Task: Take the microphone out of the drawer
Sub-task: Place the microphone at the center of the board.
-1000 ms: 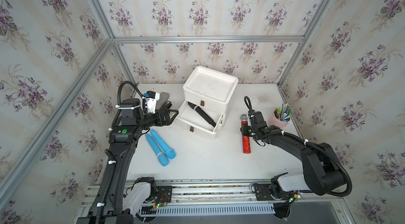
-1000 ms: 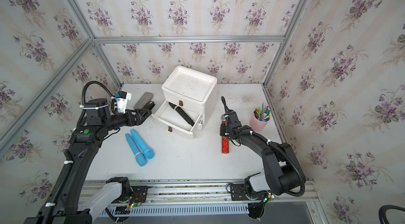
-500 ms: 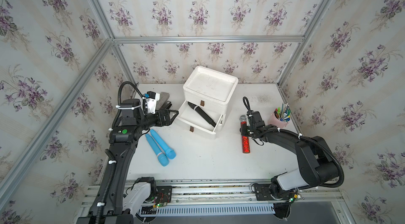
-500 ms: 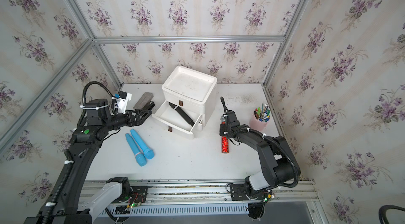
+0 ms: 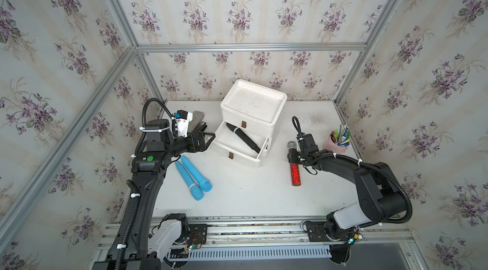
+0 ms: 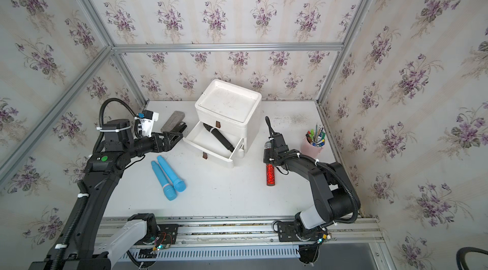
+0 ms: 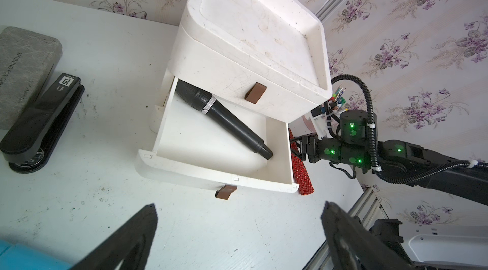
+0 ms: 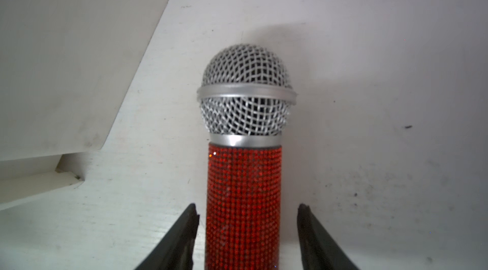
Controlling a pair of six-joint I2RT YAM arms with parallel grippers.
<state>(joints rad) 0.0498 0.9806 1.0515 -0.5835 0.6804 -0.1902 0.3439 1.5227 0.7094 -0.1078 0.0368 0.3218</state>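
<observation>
Looking down, the white table [image 5: 250, 197] carries a smooth, boxy white plastic drawer unit [image 5: 253, 105]. Its lower drawer [image 5: 237, 154] is pulled out, and the black microphone [image 7: 224, 121] lies slantwise inside it with its head tucked toward the back. The left gripper [image 5: 208, 140] hangs just beside the drawer, jaws spread wide around nothing. The left wrist view shows the pale band at that microphone's neck, and the print on a grey case [image 7: 23, 65] beside a glossy stapler [image 7: 39, 128]. The right wrist view shows the right gripper [image 8: 247, 209] straddling a red sequinned microphone [image 8: 244, 171] with a wire-mesh head that lies on the table. A sliver of gap shows on each side, whereas a second ago those jaws were pinched closer. Two blue microphones [image 5: 192, 176] lie side by side.
</observation>
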